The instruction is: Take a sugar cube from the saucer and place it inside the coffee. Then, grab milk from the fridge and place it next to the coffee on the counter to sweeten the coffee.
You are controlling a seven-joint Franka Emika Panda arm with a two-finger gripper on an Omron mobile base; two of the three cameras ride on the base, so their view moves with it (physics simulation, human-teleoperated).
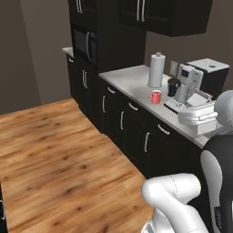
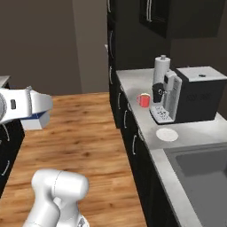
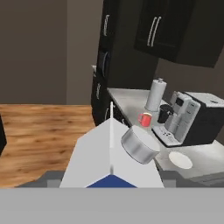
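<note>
Milk (image 3: 105, 157) clamped in the hand (image 3: 111, 186); coffee (image 3: 145, 119) on the counter (image 3: 127, 98) beyond

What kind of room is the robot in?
It looks like a home kitchen. A marble counter runs over black cabinets, a coffee machine stands beside a red mug of coffee and a paper-towel roll, and a sink is set into the counter.

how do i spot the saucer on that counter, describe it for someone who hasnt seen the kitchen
Find the marble counter and the black-and-silver coffee machine on it. The saucer lies flat just in front of that machine, toward the sink. It is a plain white disc, unlike the upright red mug.
</note>
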